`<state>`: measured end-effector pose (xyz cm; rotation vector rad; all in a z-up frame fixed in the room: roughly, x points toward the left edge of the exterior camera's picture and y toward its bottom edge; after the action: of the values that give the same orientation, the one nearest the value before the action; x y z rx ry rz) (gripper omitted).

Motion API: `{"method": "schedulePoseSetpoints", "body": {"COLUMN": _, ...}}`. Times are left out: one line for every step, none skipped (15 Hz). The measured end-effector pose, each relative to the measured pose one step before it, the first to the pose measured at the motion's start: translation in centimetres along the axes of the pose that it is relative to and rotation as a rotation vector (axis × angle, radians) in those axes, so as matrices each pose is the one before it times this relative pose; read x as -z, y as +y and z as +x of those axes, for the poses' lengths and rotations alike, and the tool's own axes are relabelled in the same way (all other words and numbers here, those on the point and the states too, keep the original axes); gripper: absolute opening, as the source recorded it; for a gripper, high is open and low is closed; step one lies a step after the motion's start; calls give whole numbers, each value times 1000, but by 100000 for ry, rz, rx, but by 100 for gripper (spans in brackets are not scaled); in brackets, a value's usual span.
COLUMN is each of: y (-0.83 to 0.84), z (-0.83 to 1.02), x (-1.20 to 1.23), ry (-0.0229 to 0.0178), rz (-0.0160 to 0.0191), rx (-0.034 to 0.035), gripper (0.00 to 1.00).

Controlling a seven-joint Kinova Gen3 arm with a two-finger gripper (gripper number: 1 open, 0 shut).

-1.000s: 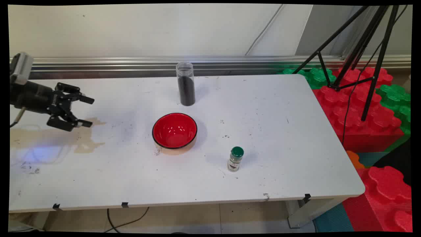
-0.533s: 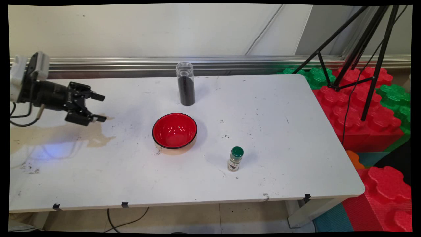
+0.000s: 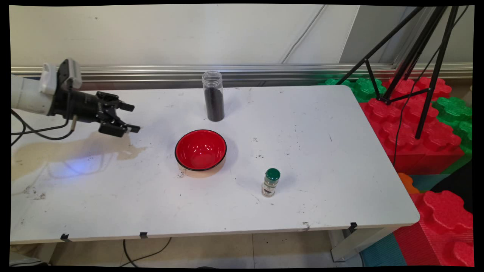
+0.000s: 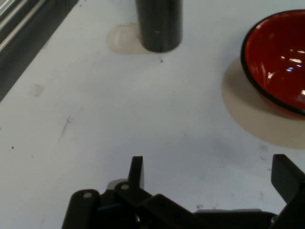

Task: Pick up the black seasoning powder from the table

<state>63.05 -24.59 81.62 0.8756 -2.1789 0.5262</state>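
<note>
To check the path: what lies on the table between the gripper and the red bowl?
Nothing: between the gripper and the red bowl, the main view shows only bare table.

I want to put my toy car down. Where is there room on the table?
Bare table lies right of the spice jar, and along the front edge. It is busiest around the red bowl and tall jar.
</note>
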Motion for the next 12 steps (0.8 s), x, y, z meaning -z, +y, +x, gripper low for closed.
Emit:
{"method": "schedulePoseSetpoints", "body": {"y": -94, "z": 130, "x": -499, "ry": 133, "rz": 563, "rx": 199, "gripper": 100}}
{"method": "schedulePoseSetpoints", "body": {"y": -46, "z": 81, "x": -322, "ry": 90, "rz": 336, "rx": 12, "gripper": 100}}
{"method": "schedulePoseSetpoints", "body": {"y": -58, "z": 96, "x": -498, "ry": 119, "rz": 417, "rx": -87, "gripper": 100}}
{"method": "schedulePoseSetpoints", "body": {"y": -46, "z": 102, "x": -428, "ry": 234, "rz": 309, "rx": -160, "gripper": 100}}
{"method": "schedulePoseSetpoints", "body": {"y": -44, "z": 115, "x": -472, "ry": 255, "rz": 215, "rx": -238, "gripper": 100}}
{"method": "schedulePoseSetpoints", "body": {"y": -29, "z": 79, "x": -355, "ry": 236, "rz": 175, "rx": -182, "gripper": 100}}
{"method": "schedulePoseSetpoints", "body": {"y": -52, "z": 118, "x": -563, "ry": 424, "rz": 254, "rx": -254, "gripper": 100}}
{"method": "schedulePoseSetpoints", "body": {"y": -67, "z": 136, "x": -666, "ry": 614, "rz": 286, "rx": -262, "gripper": 100}}
{"method": "schedulePoseSetpoints", "body": {"y": -40, "z": 82, "x": -395, "ry": 343, "rz": 147, "rx": -161, "gripper": 100}}
{"method": "schedulePoseSetpoints", "body": {"y": -65, "z": 125, "x": -612, "ry": 568, "rz": 135, "rx": -246, "gripper": 100}}
{"method": "schedulePoseSetpoints", "body": {"y": -47, "z": 77, "x": -396, "ry": 409, "rz": 133, "rx": -147, "gripper": 100}}
{"method": "schedulePoseSetpoints", "body": {"y": -83, "z": 118, "x": -591, "ry": 671, "rz": 165, "rx": -126, "gripper": 100}}
